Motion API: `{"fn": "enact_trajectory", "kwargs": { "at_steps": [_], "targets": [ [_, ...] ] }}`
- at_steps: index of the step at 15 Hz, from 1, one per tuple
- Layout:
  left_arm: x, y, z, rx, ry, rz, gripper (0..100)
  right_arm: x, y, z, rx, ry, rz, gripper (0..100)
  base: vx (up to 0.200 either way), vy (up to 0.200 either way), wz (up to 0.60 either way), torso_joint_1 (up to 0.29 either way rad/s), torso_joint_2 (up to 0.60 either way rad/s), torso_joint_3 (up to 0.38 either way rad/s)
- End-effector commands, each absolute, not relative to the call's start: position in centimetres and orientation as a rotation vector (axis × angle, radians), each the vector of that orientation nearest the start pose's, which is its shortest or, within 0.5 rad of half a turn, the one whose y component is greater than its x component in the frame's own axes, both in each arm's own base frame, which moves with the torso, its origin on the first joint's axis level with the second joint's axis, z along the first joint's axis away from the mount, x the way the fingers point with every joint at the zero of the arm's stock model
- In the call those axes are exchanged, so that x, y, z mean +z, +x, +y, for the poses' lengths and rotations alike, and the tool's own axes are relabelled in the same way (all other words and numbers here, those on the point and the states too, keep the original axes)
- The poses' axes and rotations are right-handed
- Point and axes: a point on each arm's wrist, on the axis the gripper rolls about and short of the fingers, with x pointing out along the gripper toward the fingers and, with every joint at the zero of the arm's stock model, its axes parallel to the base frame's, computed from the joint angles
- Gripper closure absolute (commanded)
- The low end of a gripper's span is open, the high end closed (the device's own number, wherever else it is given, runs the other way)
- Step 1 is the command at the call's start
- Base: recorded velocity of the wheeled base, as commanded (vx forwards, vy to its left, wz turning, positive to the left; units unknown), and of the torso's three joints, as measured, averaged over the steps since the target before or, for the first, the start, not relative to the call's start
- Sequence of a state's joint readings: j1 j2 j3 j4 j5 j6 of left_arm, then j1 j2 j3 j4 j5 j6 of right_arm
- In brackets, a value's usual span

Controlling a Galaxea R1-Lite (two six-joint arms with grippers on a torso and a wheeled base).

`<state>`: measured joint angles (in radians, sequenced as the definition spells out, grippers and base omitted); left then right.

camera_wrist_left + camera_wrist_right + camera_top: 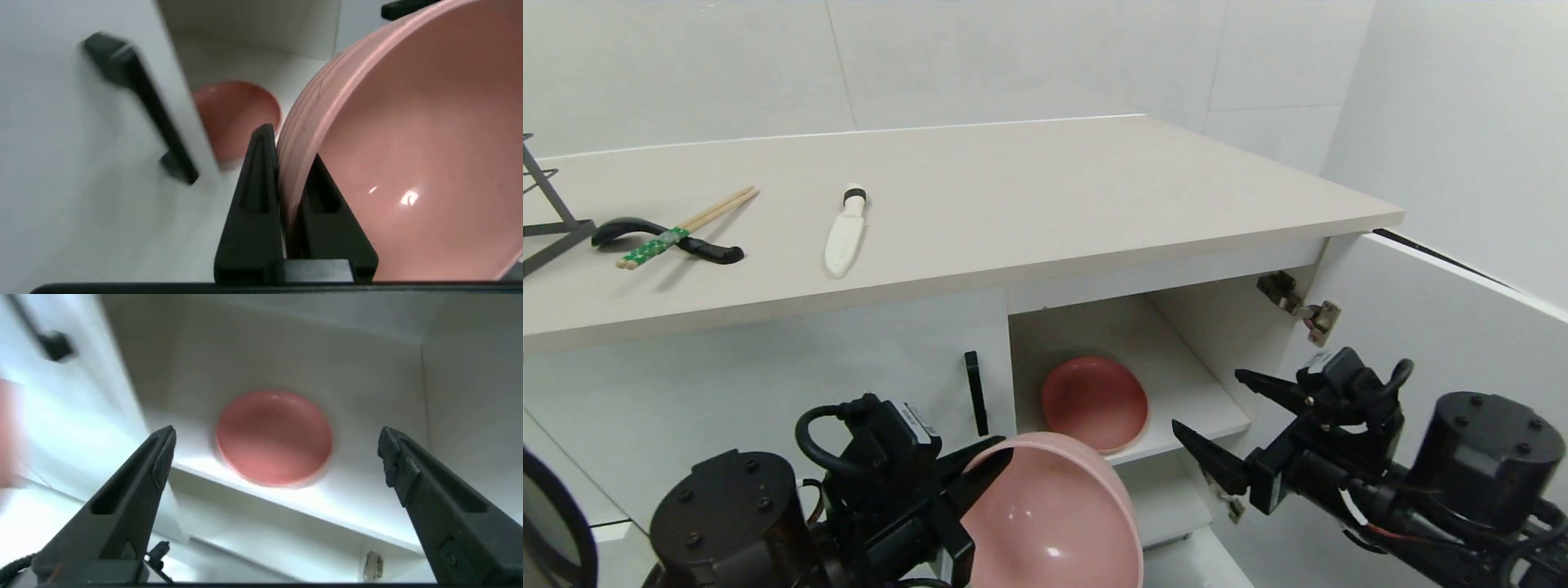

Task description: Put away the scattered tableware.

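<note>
My left gripper (pixel 968 478) is shut on the rim of a pink bowl (pixel 1054 514), held low in front of the open cabinet; the left wrist view shows its fingers (pixel 261 192) pinching the bowl (pixel 409 155) wall. A second reddish-pink bowl (pixel 1094 403) rests on the cabinet shelf (pixel 1176 384), also seen as the bowl (pixel 274 437) in the right wrist view. My right gripper (pixel 1233 416) stands open, empty, just outside the shelf to its right. On the countertop (pixel 1029 188) lie a white knife (pixel 845 233), chopsticks (pixel 686 227) and a black spoon (pixel 666 239).
The cabinet's right door (pixel 1437 351) hangs open beside my right arm. The closed left door carries a black handle (pixel 974 392). A black wire rack (pixel 547 216) stands at the counter's far left. A lower shelf (pixel 1168 498) lies beneath the bowl shelf.
</note>
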<state>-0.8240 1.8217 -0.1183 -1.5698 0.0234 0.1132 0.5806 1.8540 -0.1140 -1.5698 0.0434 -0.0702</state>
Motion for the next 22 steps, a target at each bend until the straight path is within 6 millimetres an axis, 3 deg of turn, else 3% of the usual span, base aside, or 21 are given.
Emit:
{"fn": "enact_trajectory", "kwargs": {
  "at_steps": [1, 3, 6, 9, 14, 22],
  "targets": [
    [8.7, 15.9, -18.1, -0.828, 0.171, 0.089, 100, 10.1, 17.0, 11.6, 0.643, -0.108, 0.091, 0, 0.0, 0.0, 0.0, 0.0, 0.0, 0.0],
    [8.0, 16.6, -20.5, -0.761, 0.22, 0.07, 100, 10.2, 15.9, 10.8, 0.636, -0.11, 0.1, 0, 0.0, 0.0, 0.0, 0.0, 0.0, 0.0],
    [7.2, 17.2, -22.5, -0.711, 0.28, 0.042, 100, 10.8, 16.2, 9.8, 0.586, -0.098, 0.07, 0, 0.0, 0.0, 0.0, 0.0, 0.0, 0.0],
    [6.7, 19.3, -25.2, -0.587, 0.259, 0.006, 100, 11.0, 16.3, 9.4, 0.563, -0.095, 0.063, 0, 0.0, 0.0, 0.0, 0.0, 0.0, 0.0],
    [5.7, 21.2, -27.8, -0.505, 0.235, -0.02, 100, 11.0, 16.5, 9.3, 0.553, -0.093, 0.061, 0, 0.0, 0.0, 0.0, 0.0, 0.0, 0.0],
    [8.1, 23.1, -30.3, -0.5, 0.136, -0.14, 100, 9.5, 17.3, 9.5, 0.545, -0.097, 0.139, 0, 0.0, 0.0, 0.0, 0.0, 0.0, 0.0]
  ]
}}
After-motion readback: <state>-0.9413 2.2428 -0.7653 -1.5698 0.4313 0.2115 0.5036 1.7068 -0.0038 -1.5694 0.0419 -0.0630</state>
